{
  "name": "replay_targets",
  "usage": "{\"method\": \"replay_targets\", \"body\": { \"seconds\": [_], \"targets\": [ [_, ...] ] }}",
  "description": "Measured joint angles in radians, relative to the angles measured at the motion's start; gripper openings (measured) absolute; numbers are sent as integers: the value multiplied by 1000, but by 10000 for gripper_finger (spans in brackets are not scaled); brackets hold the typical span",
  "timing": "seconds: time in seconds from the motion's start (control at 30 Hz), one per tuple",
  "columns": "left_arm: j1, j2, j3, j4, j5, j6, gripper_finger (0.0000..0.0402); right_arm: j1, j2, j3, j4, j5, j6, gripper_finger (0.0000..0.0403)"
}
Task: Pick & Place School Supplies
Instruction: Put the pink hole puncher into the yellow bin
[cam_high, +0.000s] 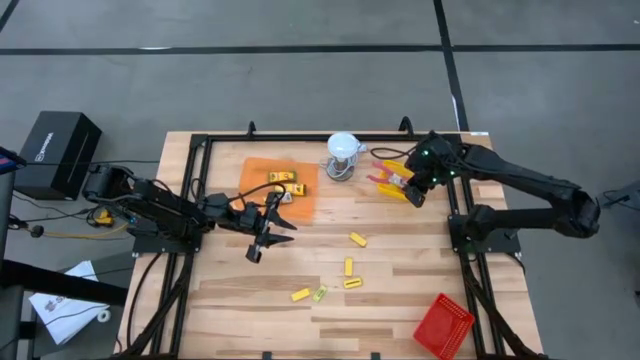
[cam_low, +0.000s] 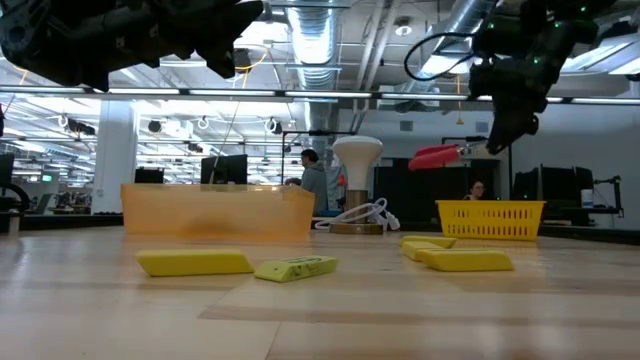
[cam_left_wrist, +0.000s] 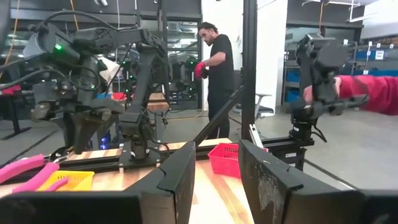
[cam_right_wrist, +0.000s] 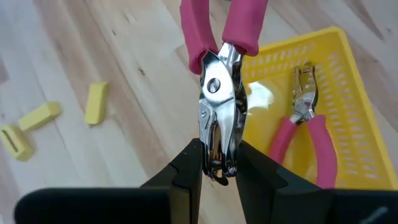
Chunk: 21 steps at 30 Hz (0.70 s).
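A red-handled punch tool (cam_right_wrist: 219, 93) is held by its metal nose between the nearly closed fingers of the right gripper (cam_high: 409, 189), raised above the yellow tray (cam_high: 392, 180) near the worktop's far right edge; a second red-handled tool (cam_right_wrist: 306, 134) is seen already lying in that tray. The left gripper (cam_high: 262, 236) hangs above the worktop's left-centre, just beside the orange tray (cam_high: 262, 200), its fingers partly open and holding nothing. Small yellow blocks (cam_high: 349, 270) are scattered across the middle and near part of the worktop; yellow packets (cam_high: 283, 182) lie in the orange tray.

A likely risk is judged to be a slip: the grip is on smooth metal only, so the tool could swing or drop outside the tray, or land across its rim. The surface is pale wooden planking (cam_high: 400, 300) within a black frame; a red tray (cam_high: 443, 326) sits at the near right corner; beyond, an open workshop with a person (cam_left_wrist: 217, 62) standing is visible.
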Motion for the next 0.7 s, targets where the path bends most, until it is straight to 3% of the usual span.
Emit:
{"method": "replay_targets", "body": {
  "seconds": [0.3,0.4,0.7],
  "targets": [
    [0,0,0,0,1,3,116,147,-50,42,-1,2,147,71],
    [0,0,0,0,0,2,116,189,-47,42,-61,71,184,71],
    [0,0,0,2,8,1,116,183,-74,42,-209,175,282,71]
  ]
}}
